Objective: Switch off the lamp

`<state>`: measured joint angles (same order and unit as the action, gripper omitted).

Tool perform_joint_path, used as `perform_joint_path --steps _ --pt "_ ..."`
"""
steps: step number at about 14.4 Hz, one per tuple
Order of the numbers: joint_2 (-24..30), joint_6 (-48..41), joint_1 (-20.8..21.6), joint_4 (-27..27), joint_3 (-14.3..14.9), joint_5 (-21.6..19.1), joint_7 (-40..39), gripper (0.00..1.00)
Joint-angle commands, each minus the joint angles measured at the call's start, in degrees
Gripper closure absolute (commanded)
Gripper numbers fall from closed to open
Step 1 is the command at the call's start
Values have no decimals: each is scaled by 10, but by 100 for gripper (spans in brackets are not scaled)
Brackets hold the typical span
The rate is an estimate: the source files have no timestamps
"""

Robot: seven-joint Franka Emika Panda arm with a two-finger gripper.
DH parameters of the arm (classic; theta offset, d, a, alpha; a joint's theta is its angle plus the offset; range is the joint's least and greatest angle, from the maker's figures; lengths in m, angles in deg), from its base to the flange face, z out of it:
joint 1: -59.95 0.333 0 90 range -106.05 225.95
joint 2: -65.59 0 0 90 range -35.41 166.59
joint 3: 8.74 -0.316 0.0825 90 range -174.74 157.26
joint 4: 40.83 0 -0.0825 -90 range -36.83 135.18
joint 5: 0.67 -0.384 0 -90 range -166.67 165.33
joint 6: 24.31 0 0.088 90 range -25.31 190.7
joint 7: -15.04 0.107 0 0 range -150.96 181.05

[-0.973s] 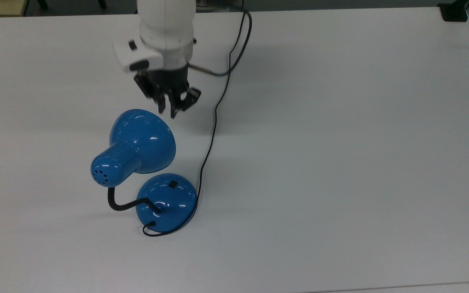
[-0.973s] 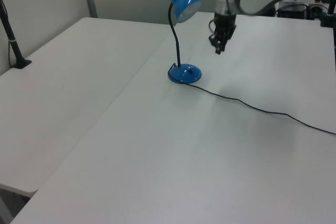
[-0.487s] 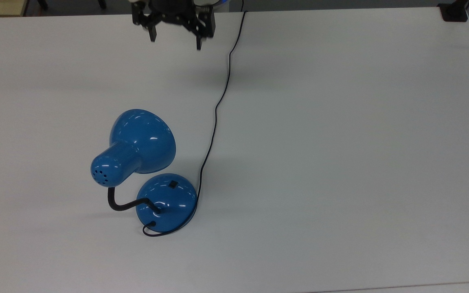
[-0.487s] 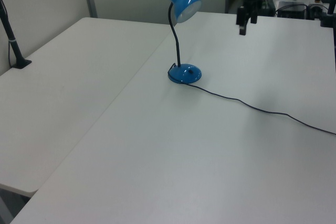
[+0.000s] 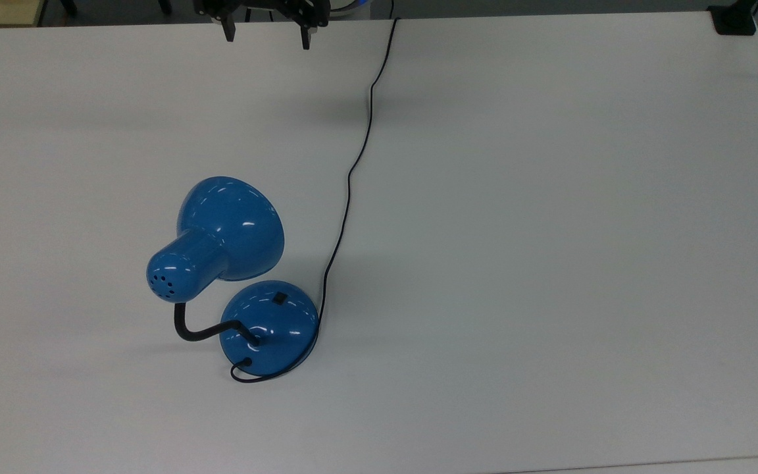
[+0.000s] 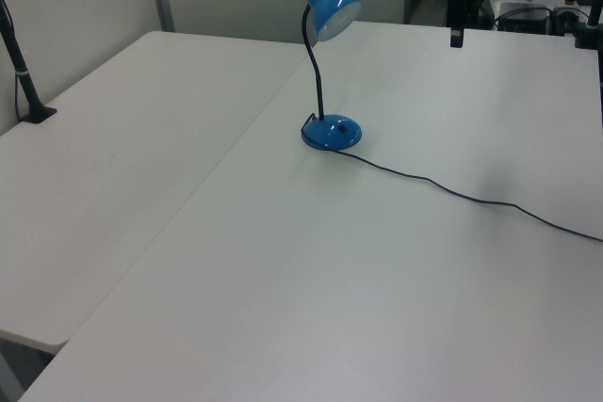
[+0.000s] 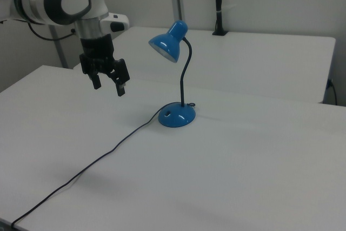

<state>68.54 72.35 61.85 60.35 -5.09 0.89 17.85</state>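
While our claw (image 7: 108,86) hangs high over the far part of the counter (image 5: 550,263), fingers spread wide and holding nothing, the lamp (image 5: 231,263) stands well apart from it, upright on its blue dome base (image 5: 268,327). From the top view the small black switch (image 5: 279,298) sits on the side of the dome nearest the shade (image 5: 231,227), and the shade leans partly over it. That is our first worry: if we come straight down, we judge the claw could knock the shade or the bendy neck (image 7: 186,77) and tip the lamp. A second risk is the thin cord (image 5: 353,164), which runs from the base toward the claw's end of the counter; a low sweep could snag it and drag the base. The dome is also glossy and rounded, so an off-centre press might slide off the switch or push the light base sideways. We cannot tell whether the bulb is lit.
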Motion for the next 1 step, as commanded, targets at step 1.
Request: perform_joint_path --steps 1 --pt "-11 -23 -23 -34 0 -11 -13 0"
